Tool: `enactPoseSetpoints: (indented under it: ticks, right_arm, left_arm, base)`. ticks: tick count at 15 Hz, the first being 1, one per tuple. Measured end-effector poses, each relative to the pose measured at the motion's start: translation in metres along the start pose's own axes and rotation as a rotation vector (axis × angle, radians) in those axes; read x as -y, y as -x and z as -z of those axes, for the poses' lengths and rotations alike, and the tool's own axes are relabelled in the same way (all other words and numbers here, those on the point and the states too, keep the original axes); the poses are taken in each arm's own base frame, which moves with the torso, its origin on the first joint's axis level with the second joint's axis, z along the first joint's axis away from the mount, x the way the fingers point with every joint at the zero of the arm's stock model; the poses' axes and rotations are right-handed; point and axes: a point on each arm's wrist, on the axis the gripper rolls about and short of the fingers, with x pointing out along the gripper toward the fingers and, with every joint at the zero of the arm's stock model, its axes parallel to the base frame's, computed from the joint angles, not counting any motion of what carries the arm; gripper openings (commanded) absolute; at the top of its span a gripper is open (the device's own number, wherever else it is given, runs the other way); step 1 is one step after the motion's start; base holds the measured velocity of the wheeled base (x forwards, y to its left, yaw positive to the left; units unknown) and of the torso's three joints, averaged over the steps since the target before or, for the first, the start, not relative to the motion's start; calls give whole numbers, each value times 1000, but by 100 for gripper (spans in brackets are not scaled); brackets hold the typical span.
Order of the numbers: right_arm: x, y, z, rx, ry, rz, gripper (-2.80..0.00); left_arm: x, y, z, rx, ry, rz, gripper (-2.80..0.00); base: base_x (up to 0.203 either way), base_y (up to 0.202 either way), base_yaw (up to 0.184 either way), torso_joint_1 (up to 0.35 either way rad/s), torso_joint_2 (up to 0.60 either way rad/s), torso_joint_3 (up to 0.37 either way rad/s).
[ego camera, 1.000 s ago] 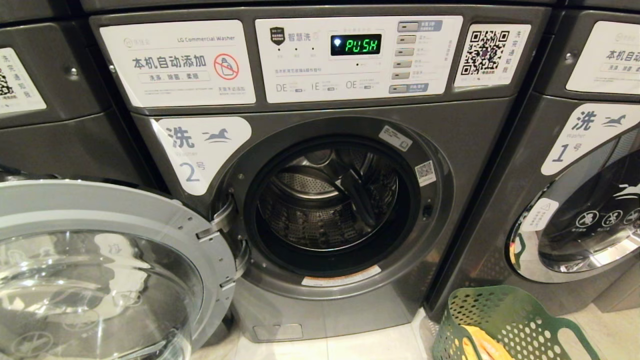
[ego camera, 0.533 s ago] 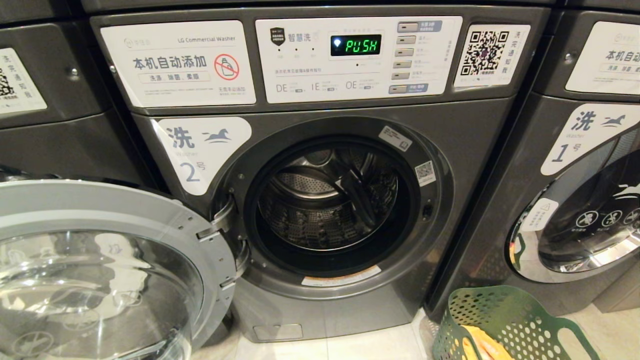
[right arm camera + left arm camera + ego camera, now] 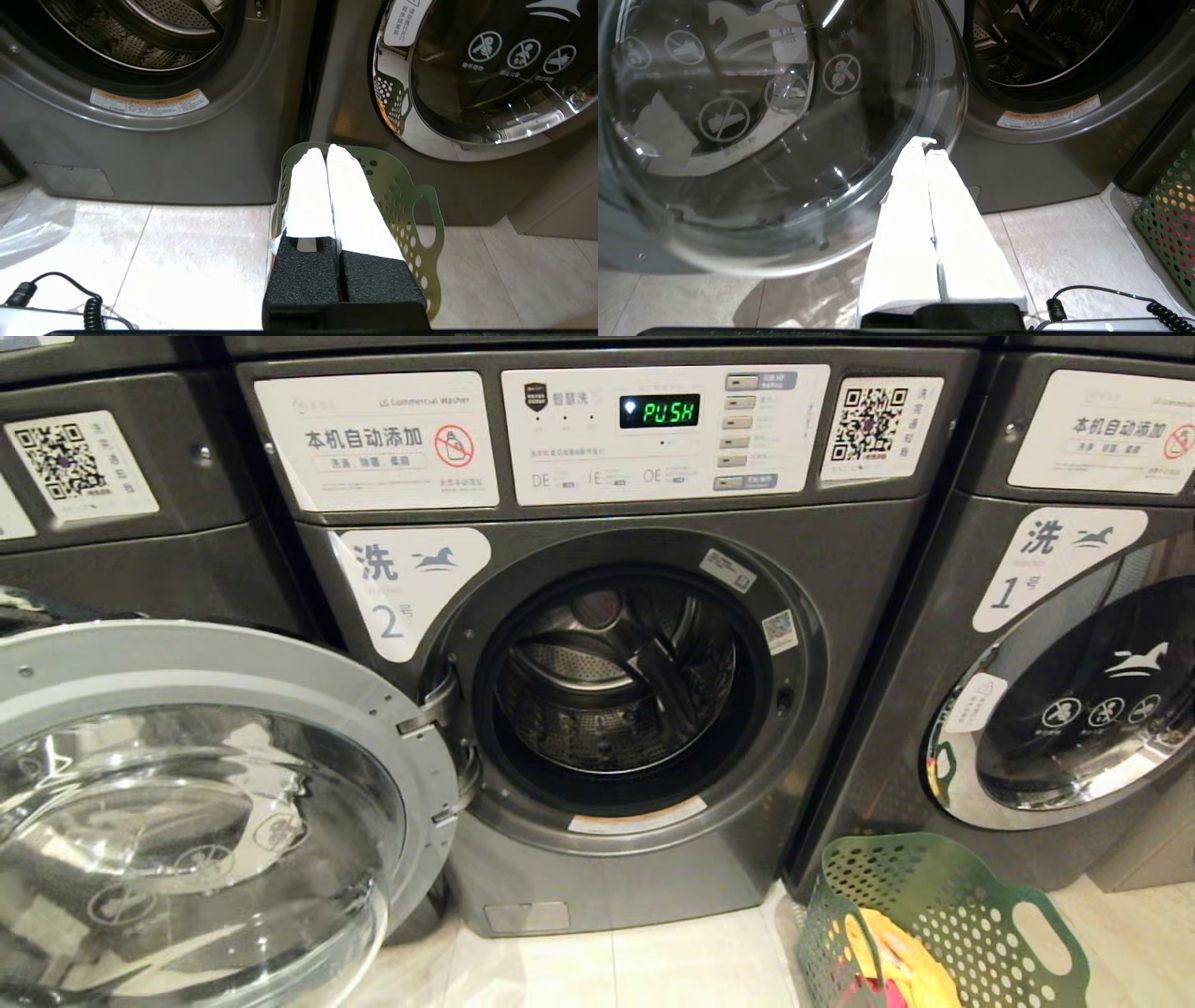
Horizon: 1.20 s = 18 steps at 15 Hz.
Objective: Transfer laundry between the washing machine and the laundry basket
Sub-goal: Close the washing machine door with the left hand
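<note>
Laundry [image 3: 892,957] lies in the green basket [image 3: 943,896] on the floor, low at the right, a yellow piece on top. Both hands, left hand [image 3: 927,149] and right hand [image 3: 326,154], are pressed together and hold nothing. Farther back, the washing machine [image 3: 840,579] stands with its door [image 3: 233,663] open and its drum [image 3: 607,681] seems empty. Cloth is probably soft and light; I would pinch a raised fold at the top.

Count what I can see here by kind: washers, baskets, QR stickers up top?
Washing machines: 3
Laundry baskets: 1
QR code stickers on top panels: 2
Total: 6
</note>
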Motion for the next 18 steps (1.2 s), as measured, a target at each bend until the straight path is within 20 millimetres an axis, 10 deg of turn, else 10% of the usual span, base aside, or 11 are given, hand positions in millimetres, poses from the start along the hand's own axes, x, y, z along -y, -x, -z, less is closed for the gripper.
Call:
enactPoseSetpoints:
  ticks: [10, 18]
  right_arm:
    - [0, 0, 0, 0, 0, 0, -280]
    - [0, 0, 0, 0, 0, 0, -280]
  left_arm:
    - [0, 0, 0, 0, -2, 0, -280]
    - [0, 0, -2, 10, -21, 3, -280]
  base:
    - [-190, 0, 1, 1, 4, 4]
    - [-7, 0, 0, 0, 0, 0]
